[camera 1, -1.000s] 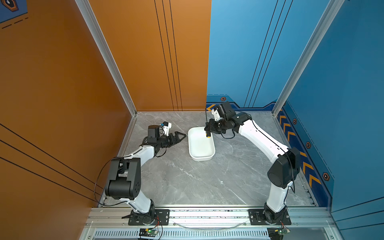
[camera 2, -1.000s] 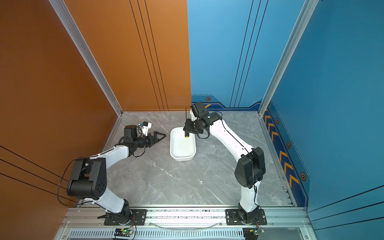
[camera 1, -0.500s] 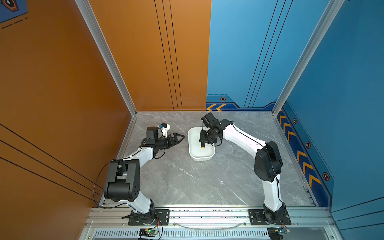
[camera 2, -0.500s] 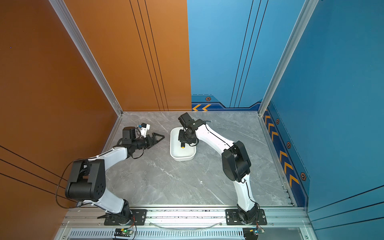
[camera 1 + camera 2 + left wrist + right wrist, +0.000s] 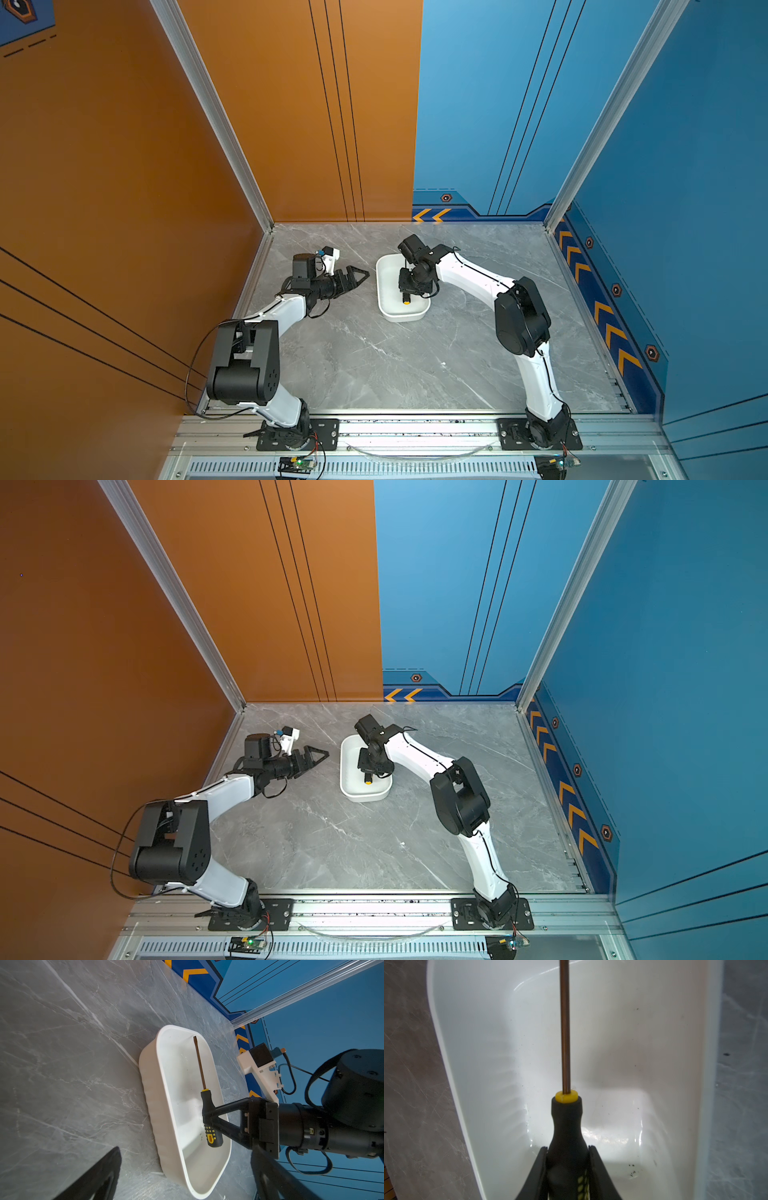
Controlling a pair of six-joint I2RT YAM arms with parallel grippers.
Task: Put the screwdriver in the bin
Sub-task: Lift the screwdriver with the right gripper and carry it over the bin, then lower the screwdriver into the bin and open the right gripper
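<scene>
So, screwdriver's down in the bin but not let go

Right end effector [image 5: 568, 1159] is pinching the screwdriver [image 5: 566, 1124] by the fat part of its black handle, with the fingers [image 5: 538, 1167] pressed against both sides. It reaches down into the white bin [image 5: 401, 319], and the whole tool sits within the bin's walls. The thin shaft runs along the bin's length toward the far end, and in both top views the yellow butt of the handle points at the near end. Can't tell whether the screwdriver actually touches the bin floor or hangs just above it. Left end effector [image 5: 360, 274] is over the grey tabletop [image 5: 374, 365], near the bin's left side but apart from it. Going by its own wrist camera, its fingers are spread wide.
</scene>
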